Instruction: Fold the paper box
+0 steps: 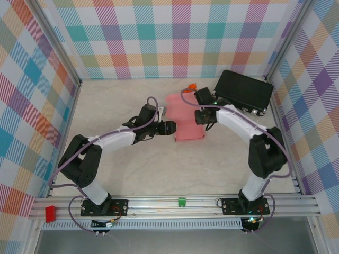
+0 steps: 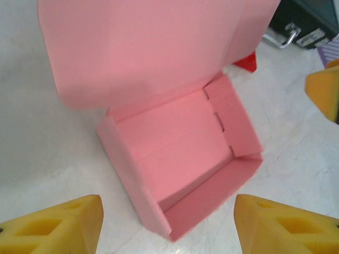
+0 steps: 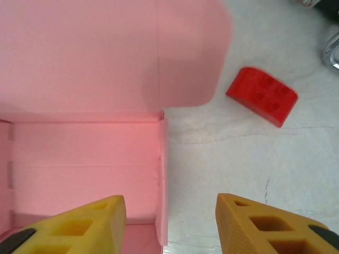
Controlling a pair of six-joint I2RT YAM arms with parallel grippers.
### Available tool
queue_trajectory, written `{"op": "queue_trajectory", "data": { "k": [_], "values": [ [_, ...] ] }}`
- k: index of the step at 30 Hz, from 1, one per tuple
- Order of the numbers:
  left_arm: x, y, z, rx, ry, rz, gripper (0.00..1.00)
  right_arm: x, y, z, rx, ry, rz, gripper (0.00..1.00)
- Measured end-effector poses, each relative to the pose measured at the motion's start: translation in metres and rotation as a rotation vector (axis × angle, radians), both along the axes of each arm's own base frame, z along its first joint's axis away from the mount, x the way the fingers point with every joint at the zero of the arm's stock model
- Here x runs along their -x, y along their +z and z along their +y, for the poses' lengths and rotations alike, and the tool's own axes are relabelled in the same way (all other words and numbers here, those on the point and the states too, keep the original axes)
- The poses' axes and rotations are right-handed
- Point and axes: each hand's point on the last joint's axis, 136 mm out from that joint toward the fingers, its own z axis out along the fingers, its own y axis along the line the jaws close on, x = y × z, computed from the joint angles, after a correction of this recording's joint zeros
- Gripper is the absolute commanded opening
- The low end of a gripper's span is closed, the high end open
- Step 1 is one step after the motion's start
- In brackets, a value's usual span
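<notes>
The pink paper box (image 1: 186, 120) sits mid-table as an open tray with its lid flap standing up at the back. In the left wrist view the paper box (image 2: 175, 143) shows its hollow inside, and my left gripper (image 2: 168, 228) stands open with a near corner of the tray between its yellow fingers (image 2: 58, 225), touching neither. My left gripper (image 1: 168, 127) is at the tray's left side. My right gripper (image 1: 203, 117) is at its right side. In the right wrist view the right gripper (image 3: 169, 227) is open astride the tray's side wall (image 3: 162, 174), which no finger touches.
A black hard case (image 1: 243, 91) lies at the back right, close behind the right arm. A small red block (image 3: 262, 96) rests on the table just beyond the box's lid. The plaid walls close in the table on three sides.
</notes>
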Motion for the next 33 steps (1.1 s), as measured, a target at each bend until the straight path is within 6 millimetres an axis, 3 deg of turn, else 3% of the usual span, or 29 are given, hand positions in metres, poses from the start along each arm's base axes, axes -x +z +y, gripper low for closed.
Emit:
{"op": "queue_trajectory", "data": {
  "k": [3,12,19,26,33],
  "values": [
    [-0.012,0.015,0.005,-0.036,0.015,-0.035,0.70,-0.009,0.018,-0.010,-0.087,0.007,-0.035,0.53],
    [-0.068,0.049,0.035,-0.146,0.051,-0.067,0.75,-0.041,0.022,-0.047,-0.214,0.123,-0.021,0.55],
    [-0.093,0.033,0.046,-0.162,-0.015,-0.005,0.77,-0.067,0.025,-0.036,-0.269,0.346,-0.030,0.58],
    [-0.095,0.011,0.039,-0.146,-0.115,0.043,0.78,-0.068,0.003,-0.022,-0.272,0.518,-0.005,0.59],
    [-0.100,0.000,0.028,-0.134,-0.185,0.053,0.74,-0.080,-0.003,-0.015,-0.277,0.594,-0.021,0.58]
  ]
}}
